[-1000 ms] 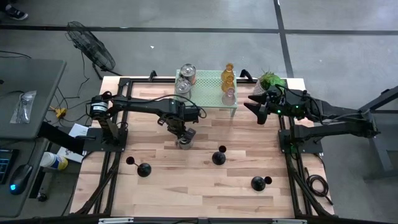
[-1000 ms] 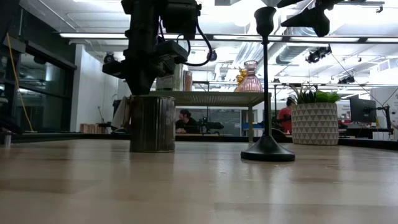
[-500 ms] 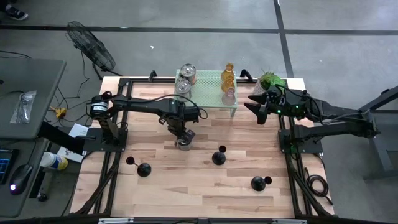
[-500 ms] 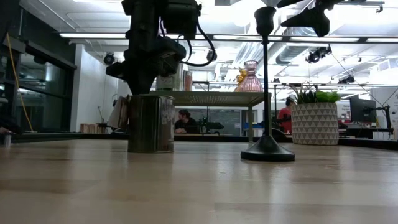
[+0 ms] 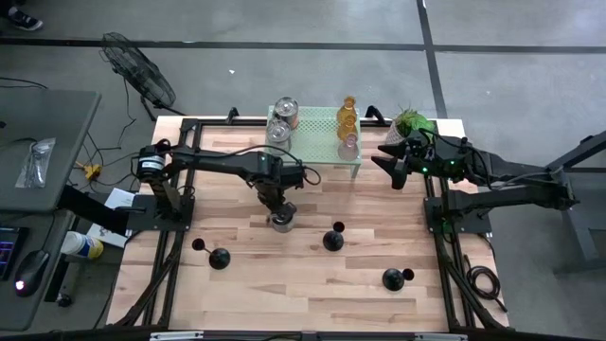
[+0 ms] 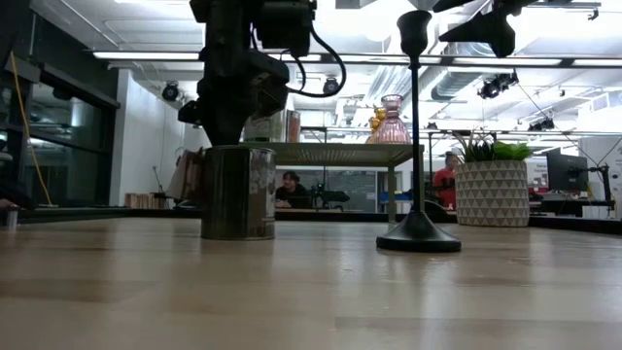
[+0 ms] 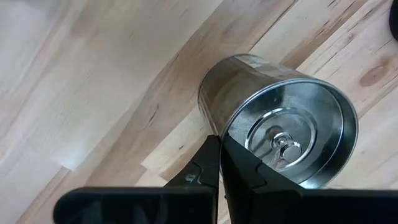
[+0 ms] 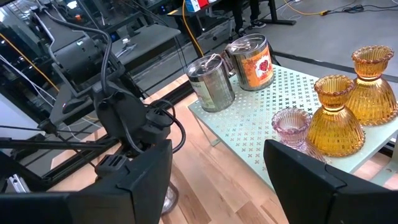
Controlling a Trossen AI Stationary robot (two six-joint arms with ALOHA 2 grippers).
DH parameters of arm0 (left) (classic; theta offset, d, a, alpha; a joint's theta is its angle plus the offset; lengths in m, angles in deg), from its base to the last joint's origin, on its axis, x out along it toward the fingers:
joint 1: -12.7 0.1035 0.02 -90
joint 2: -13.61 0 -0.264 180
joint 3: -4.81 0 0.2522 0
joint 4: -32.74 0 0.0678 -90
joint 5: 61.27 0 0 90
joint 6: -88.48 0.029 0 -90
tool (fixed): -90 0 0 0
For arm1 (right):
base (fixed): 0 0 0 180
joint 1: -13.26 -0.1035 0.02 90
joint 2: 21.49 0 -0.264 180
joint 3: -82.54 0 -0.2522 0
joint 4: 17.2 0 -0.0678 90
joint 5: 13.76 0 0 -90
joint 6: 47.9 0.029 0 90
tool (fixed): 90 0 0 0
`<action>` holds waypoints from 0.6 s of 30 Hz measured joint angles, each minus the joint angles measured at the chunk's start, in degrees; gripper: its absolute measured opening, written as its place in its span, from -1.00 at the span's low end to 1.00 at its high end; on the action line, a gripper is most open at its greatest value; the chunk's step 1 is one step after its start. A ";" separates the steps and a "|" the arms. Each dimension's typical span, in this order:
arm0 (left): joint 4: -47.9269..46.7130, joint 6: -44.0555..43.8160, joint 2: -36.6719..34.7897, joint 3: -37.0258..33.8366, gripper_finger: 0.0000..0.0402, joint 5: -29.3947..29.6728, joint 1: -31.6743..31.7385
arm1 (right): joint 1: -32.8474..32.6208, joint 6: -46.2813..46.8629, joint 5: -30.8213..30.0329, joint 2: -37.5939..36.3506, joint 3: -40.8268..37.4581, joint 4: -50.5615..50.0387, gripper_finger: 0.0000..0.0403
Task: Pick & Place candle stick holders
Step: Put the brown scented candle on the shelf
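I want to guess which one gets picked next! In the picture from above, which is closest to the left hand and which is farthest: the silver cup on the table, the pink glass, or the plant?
1. Silver cup, right at the left hand.
2. Pink glass, on the rack, toward the back.
3. Plant, far right back corner.

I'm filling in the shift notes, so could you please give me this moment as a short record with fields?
left gripper: shut on the rim of the silver cup, which stands on the table
right gripper: open, holding nothing, waiting beside the rack
rack: two silver cups, two amber glass holders and a pink glass holder on top
black sticks: three on the table, the middle one upright
plant: at the far right corner
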 joint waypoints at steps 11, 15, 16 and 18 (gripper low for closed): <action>-1.73 1.44 0.54 5.32 -1.00 1.21 0.07 | 0.00 0.00 -0.02 0.00 0.00 0.02 0.23; -2.56 1.40 0.89 7.99 -1.00 1.06 0.09 | 0.00 0.00 -0.01 0.00 0.00 0.02 0.23; -3.02 1.40 0.98 8.62 -1.00 1.06 0.09 | 0.00 0.00 -0.02 -0.02 0.00 0.02 0.23; -3.46 1.37 0.97 9.41 -1.00 0.87 0.09 | 0.00 0.00 -0.02 0.00 0.00 0.02 0.23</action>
